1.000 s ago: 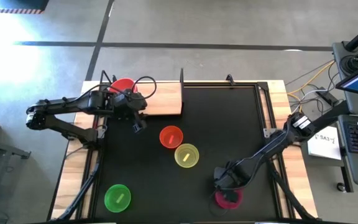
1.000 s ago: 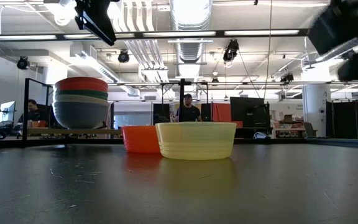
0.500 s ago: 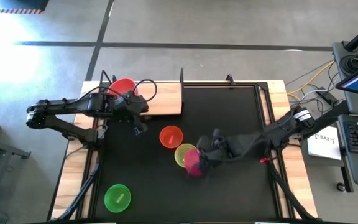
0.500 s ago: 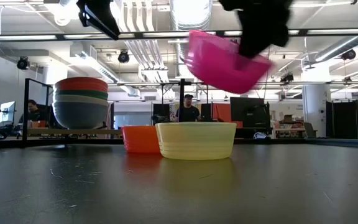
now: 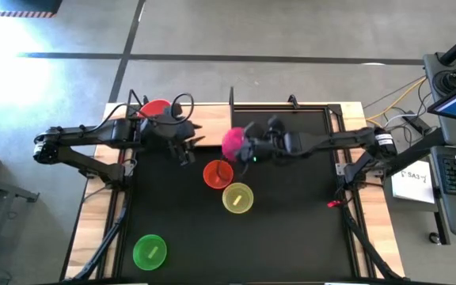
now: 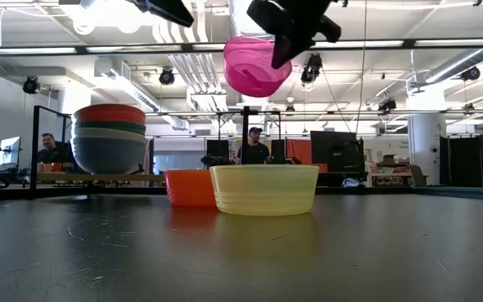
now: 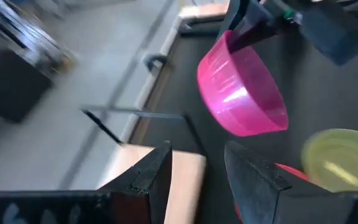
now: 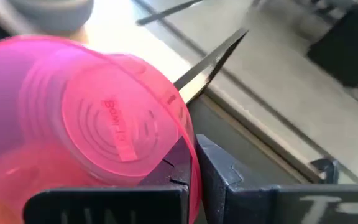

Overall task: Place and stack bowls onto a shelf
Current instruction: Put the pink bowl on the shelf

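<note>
My right gripper (image 5: 245, 150) is shut on the magenta bowl (image 5: 233, 144), held in the air over the mat just right of the shelf's near right corner; the bowl also shows in the low view (image 6: 257, 67) and the left wrist view (image 7: 241, 93). The shelf (image 5: 210, 127) is a light wooden board at the far left. On it stands a stack of bowls with the red one on top (image 5: 157, 108). My left gripper (image 5: 186, 152) is open and empty by the shelf's near edge, left of the magenta bowl. My right gripper pinches the magenta bowl's wall at its rim (image 8: 190, 149), one finger inside and one outside. The fingers come slanting down from the table's right. The bowl hangs tilted, lifted clear of the table, high above the orange bowl (image 6: 189, 186).
The orange bowl (image 5: 218, 173) and a yellow bowl (image 5: 237, 198) stand mid-mat, below the magenta one. A green bowl (image 5: 150, 251) stands at the near left. Thin black uprights (image 5: 231, 96) rise at the shelf's ends. People show in the room behind (image 6: 254, 147).
My right gripper has lifted the magenta bowl off the mat's near right corner and carried it up and toward the far left, over the yellow bowl, to beside the shelf. My left gripper has shifted slightly toward the table's right.
</note>
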### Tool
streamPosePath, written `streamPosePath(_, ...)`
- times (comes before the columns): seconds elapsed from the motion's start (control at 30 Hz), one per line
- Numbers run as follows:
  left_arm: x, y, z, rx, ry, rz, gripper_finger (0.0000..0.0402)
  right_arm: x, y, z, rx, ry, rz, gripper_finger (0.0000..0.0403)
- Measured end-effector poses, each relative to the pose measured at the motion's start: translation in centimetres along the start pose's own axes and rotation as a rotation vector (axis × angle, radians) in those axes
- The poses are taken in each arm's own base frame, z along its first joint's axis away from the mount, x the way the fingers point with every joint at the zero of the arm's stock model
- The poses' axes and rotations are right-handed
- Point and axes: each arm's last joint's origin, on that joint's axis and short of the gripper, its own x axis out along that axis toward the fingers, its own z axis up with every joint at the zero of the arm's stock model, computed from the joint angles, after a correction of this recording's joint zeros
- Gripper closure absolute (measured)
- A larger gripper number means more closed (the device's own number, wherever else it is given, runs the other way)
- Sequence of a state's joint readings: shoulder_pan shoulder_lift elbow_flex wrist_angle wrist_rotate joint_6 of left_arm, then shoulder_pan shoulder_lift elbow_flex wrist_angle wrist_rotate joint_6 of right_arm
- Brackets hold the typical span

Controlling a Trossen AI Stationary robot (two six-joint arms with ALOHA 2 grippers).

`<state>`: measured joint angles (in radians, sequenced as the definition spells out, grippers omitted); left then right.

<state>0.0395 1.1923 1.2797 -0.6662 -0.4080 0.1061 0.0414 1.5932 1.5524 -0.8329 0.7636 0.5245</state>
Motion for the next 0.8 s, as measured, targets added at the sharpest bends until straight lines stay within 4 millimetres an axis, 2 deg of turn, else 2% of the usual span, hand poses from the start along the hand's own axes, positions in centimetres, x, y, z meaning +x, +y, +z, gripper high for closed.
streamPosePath(0.37, -0.4, 0.9, 2.6, 0.176, -0.213, 0.214, 0.0269, 2.3, -2.8, 4.9, 0.030, -0.232, -0.116, 0.0394)
streamPosePath(0.63, -0.4, 1.3, 2.9, 0.192, -0.233, 0.248, 0.0269, 1.9, -3.2, 7.6, 0.073, -0.430, -0.108, 0.0394)
streamPosePath(0.8, -0.4, 1.6, 3.1, 0.196, -0.231, 0.315, 0.0269, 1.5, -3.2, 8.4, 0.084, -0.494, -0.096, 0.0394)
